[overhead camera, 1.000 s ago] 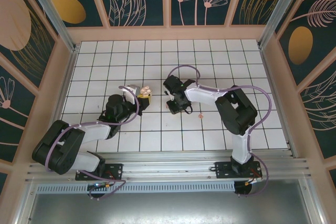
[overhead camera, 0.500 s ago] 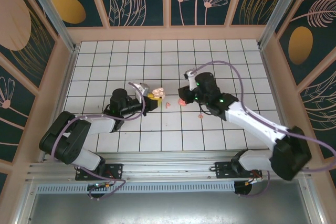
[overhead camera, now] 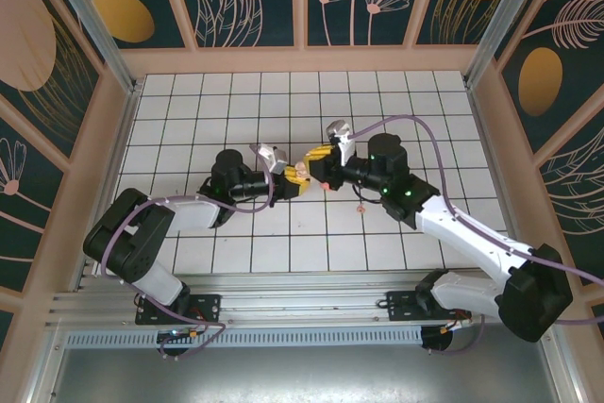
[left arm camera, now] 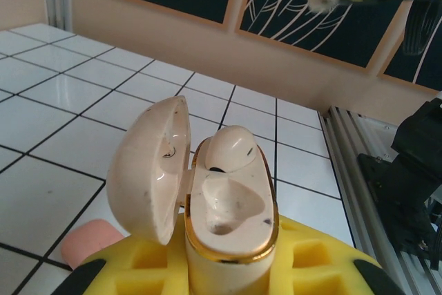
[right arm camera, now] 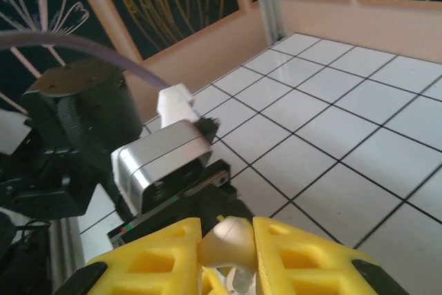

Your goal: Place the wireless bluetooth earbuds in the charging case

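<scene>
Insertion step, halfway done: the small rounded cream charging case with gold rim (left arm camera: 231, 202) is clamped lid-open in the left gripper (overhead camera: 293, 178), with one pale seated earbud (left arm camera: 228, 148) in it. The tiny pale second earbud (right arm camera: 219, 234) is pinched in the right gripper (right arm camera: 228, 245), just beside the case. Careful lining-up over the empty socket is probably needed next.

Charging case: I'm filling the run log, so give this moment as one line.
left fingers: shut on charging case, lid open | right fingers: shut on earbud | stage: earbud not yet inserted

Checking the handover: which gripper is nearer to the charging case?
Left. The left gripper is shut on the open charging case. The right gripper hangs close beside it, pinching an earbud.
</scene>
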You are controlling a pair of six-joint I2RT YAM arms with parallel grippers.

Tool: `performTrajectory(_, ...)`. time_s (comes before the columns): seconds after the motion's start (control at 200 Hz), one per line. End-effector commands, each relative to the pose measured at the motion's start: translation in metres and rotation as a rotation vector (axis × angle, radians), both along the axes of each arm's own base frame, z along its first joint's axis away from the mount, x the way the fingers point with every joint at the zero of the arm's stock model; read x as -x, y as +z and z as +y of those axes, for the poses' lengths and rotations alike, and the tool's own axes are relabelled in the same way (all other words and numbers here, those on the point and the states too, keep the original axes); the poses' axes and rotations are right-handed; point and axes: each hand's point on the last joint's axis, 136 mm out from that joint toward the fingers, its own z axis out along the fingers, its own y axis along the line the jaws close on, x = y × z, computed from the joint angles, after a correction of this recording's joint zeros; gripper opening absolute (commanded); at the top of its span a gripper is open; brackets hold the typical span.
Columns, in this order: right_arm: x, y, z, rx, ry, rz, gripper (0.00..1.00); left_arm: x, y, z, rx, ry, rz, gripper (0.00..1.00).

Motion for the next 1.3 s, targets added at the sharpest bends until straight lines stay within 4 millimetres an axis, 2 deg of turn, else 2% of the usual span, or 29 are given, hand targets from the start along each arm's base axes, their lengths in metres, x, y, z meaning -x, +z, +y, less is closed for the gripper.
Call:
performTrajectory(0.0, 0.008, 0.002, 0.011, -0.027, 0.067, -0.042, 0.23, 0.003, 0.013, -0.005, 0.023, -0.043, -0.051, 0.18)
performTrajectory(0.5, -0.006, -0.028, 0.012, 0.038, 0.019, -0.023, 0.22, 0.005, 0.031, -0.004, 0.079, -0.047, -0.051, 0.18)
performTrajectory(0.921, 0.005, -0.042, 0.017, 0.060, 0.089, 0.014, 0.23, 0.006, 0.040, -0.004, 0.103, -0.039, -0.056, 0.18)
performTrajectory(1.296, 0.009, -0.045, 0.021, 0.060, 0.129, 0.033, 0.23, 0.006, 0.043, -0.003, 0.107, -0.034, -0.064, 0.18)
